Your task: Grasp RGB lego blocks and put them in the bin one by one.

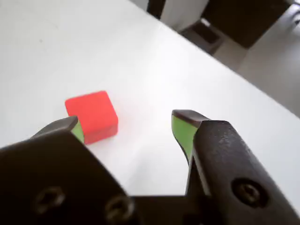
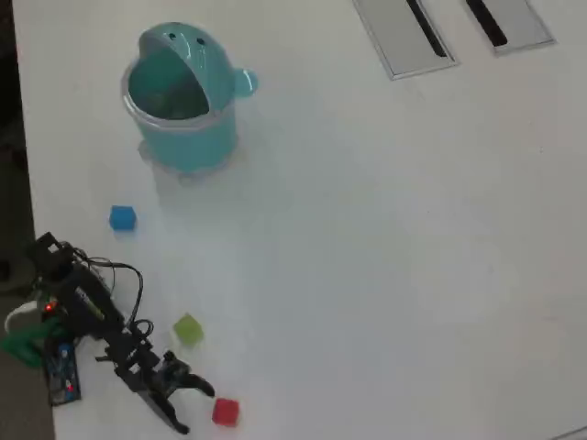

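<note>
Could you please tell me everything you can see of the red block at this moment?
The red block is a small, cube-like piece with rounded edges, plain matte red, probably plastic. It sits flat on the white table, near the bottom edge of the overhead view, far from the teal bin. The open hand is just beside it: in the wrist view one green-padded finger overlaps the block's near corner, though contact cannot be confirmed. The block is not yet between the fingers.
</note>
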Tool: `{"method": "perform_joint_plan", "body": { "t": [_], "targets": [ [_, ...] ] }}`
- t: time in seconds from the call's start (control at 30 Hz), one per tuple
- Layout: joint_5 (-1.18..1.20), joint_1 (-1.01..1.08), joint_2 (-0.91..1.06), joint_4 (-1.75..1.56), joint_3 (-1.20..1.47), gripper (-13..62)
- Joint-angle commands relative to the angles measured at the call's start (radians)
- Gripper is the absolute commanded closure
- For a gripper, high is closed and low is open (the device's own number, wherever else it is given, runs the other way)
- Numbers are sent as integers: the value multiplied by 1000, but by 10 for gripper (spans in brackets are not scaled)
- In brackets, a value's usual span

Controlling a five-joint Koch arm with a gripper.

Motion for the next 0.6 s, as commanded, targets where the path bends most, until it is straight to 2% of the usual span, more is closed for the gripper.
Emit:
{"method": "perform_joint_plan", "body": {
  "t": [0.0, 0.33, 0.57],
  "targets": [
    [-26, 9, 0, 9, -118, 137],
    [-25, -52, -58, 175, -195, 136],
    [-23, -91, -281, 196, -382, 136]
  ]
}}
